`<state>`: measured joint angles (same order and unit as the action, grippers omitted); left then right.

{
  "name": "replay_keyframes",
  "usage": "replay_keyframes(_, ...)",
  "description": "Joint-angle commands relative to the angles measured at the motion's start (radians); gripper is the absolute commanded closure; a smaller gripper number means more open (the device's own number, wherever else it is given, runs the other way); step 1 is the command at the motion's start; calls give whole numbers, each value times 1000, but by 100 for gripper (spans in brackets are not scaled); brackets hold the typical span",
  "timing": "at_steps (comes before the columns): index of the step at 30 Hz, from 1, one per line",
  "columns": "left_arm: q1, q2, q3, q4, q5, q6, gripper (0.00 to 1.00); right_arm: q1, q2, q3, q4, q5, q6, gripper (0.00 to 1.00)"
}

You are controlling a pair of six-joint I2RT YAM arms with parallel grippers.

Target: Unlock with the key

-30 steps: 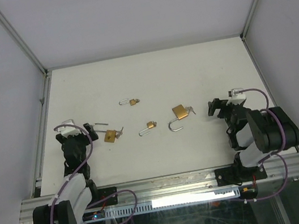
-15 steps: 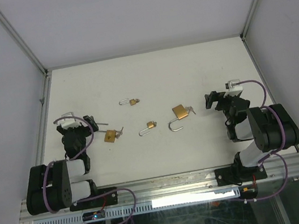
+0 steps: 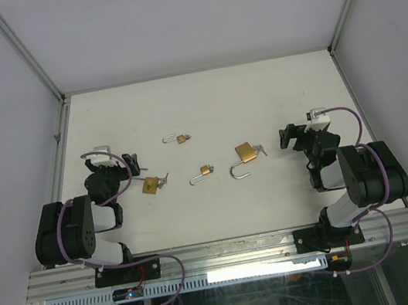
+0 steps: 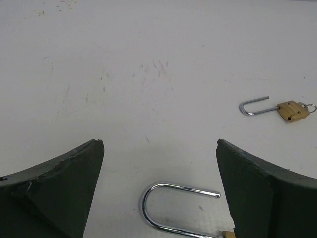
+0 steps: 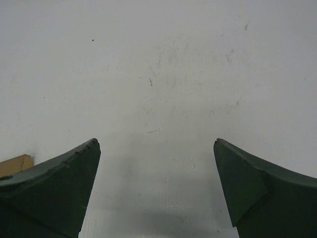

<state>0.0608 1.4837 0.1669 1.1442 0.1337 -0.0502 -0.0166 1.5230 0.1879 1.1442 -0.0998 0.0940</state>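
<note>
Several brass padlocks lie on the white table with their shackles swung open. The nearest one (image 3: 150, 184) has a silvery key (image 3: 164, 179) jutting from its body. Its chrome shackle (image 4: 171, 208) lies low between my left fingers. My left gripper (image 3: 132, 164) (image 4: 159, 144) hovers open just left of this padlock, holding nothing. A larger padlock (image 3: 245, 153) with a key (image 3: 261, 151) rests mid-table. Its brass corner (image 5: 15, 163) shows at the left edge of the right wrist view. My right gripper (image 3: 288, 137) (image 5: 156, 144) is open and empty to its right.
Two small padlocks lie open, one further back (image 3: 180, 137) (image 4: 292, 110) and one in the middle (image 3: 204, 172). Aluminium frame rails (image 3: 57, 138) border the table at both sides, with grey walls behind. Both arm bases sit at the near edge.
My left arm has reached out slightly, and its gripper has shifted right and away, closer to the nearest padlock. The right gripper crept slightly forward. Both stayed open.
</note>
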Motion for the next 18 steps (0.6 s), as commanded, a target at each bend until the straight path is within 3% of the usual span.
replay_keyframes(1,8,1,27,29,51,29,1,-5,-17,29,25,-9,-22,0)
replay_keyframes(18,7,16,51,7,37,19,1,16,-11,68,-45,-50,-71,0)
